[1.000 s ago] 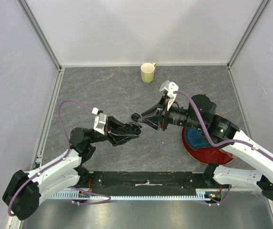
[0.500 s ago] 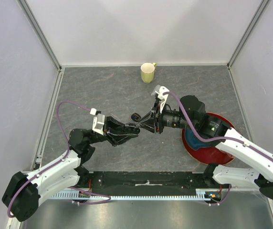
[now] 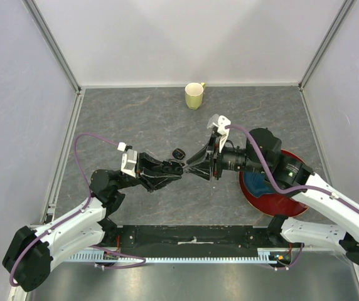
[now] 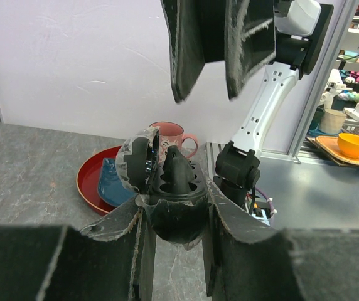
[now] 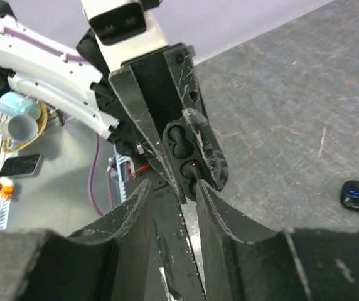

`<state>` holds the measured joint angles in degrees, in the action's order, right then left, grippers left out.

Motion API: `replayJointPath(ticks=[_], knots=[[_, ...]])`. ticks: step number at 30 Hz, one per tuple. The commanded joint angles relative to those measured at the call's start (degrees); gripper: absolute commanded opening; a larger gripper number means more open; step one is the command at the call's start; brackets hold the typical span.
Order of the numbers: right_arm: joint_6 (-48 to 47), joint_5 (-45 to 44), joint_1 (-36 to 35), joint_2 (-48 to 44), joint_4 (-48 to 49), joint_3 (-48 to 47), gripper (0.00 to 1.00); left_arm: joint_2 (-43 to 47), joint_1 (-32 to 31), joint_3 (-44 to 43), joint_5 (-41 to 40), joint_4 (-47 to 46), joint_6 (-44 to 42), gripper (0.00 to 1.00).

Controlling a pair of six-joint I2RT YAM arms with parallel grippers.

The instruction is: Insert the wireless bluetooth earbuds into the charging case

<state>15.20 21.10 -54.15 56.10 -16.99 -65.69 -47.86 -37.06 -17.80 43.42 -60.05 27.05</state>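
The left gripper (image 4: 178, 208) clamped the open charging case (image 4: 176, 221), one earbud (image 4: 178, 168) standing in it, seemingly not fully seated. Just beside it, the right gripper (image 5: 173, 185) hovered with jaws narrow and empty. Another small black piece (image 3: 179, 153) lay on the table (image 3: 135, 125), so insertion likely remained unfinished.

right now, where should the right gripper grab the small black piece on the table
Probably pinch its two rounded side edges, coming straight down: the piece lies flat on the table, apart from the case, with nothing touching it.
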Motion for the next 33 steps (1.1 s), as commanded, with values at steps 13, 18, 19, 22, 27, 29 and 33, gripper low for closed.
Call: replayJointPath(ticks=[13, 18, 19, 22, 27, 29, 33], knots=[[-3.60, 8.43, -0.08, 3.93, 0.56, 0.47, 0.56, 0.75, -0.12, -0.30, -0.97, -1.38, -2.00, 0.02], [-3.86, 7.90, -0.08, 4.81, 0.56, 0.83, 0.58, 0.57, -0.12, -0.30, -0.88, -1.56, -2.09, 0.02], [-4.12, 7.64, 0.01, 4.99, 0.56, 1.09, 0.58, 0.57, -0.12, -0.30, -0.97, -1.56, -2.09, 0.02], [-4.48, 5.88, -0.08, 5.43, 0.56, 1.18, 0.59, 0.66, -0.12, -0.13, -0.88, -1.65, -2.09, 0.02], [-4.48, 6.40, -0.17, 6.83, 0.47, 1.35, 0.59, 0.83, -0.03, -0.04, -0.97, -1.65, -2.26, 0.02], [-4.39, 7.54, -0.16, 7.27, 0.21, 1.35, 0.59, 0.75, -0.12, -0.04, -0.97, -1.65, -2.26, 0.02], [-4.48, 12.37, -0.08, 6.84, 0.12, 1.62, 0.59, 0.40, -0.12, -0.22, -1.06, -1.65, -2.35, 0.02]])
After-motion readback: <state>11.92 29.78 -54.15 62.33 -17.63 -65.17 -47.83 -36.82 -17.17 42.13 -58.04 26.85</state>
